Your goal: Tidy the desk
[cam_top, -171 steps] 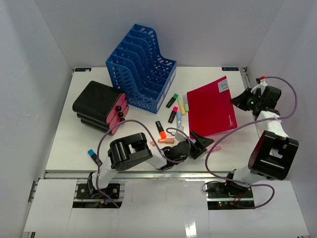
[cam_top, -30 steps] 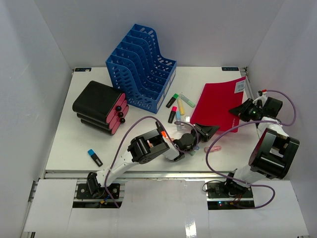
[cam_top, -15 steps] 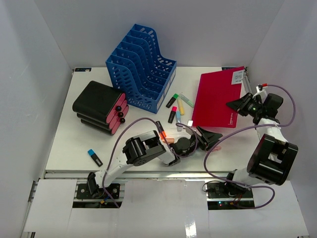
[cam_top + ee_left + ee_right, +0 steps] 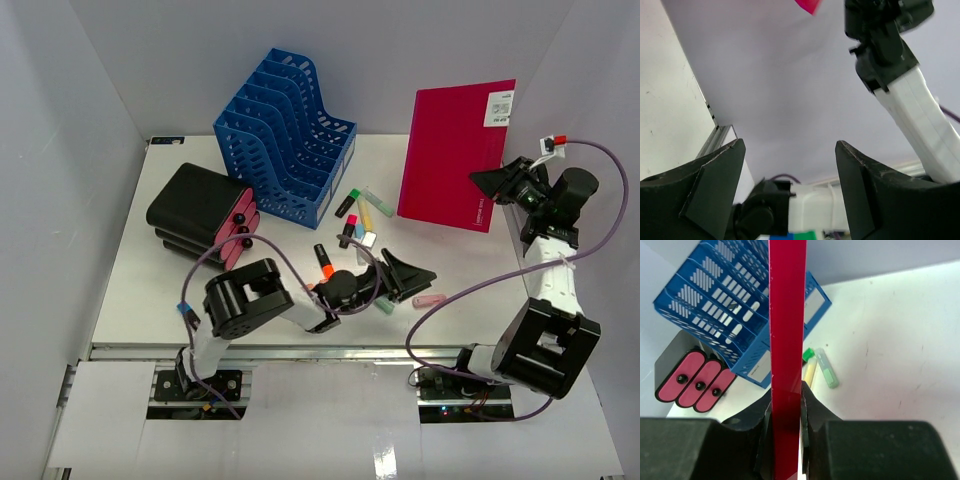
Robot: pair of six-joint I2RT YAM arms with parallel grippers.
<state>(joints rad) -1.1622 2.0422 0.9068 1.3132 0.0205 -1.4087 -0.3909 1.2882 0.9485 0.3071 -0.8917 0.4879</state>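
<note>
Desk point(image 4: 140, 285) spans centre of the top view. Left gripper point(image 4: 412, 272), lower centre: jaws spread wide. Right gripper point(image 4: 490, 183), upper right: jaws pinched on 1 red folder point(image 4: 455, 150), held upright.

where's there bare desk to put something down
Bare desk lies on the right, below the lifted red folder, and near left between the black cases and the front rail, apart from one blue marker. Crowded: the middle, where markers lie around the left gripper.
</note>
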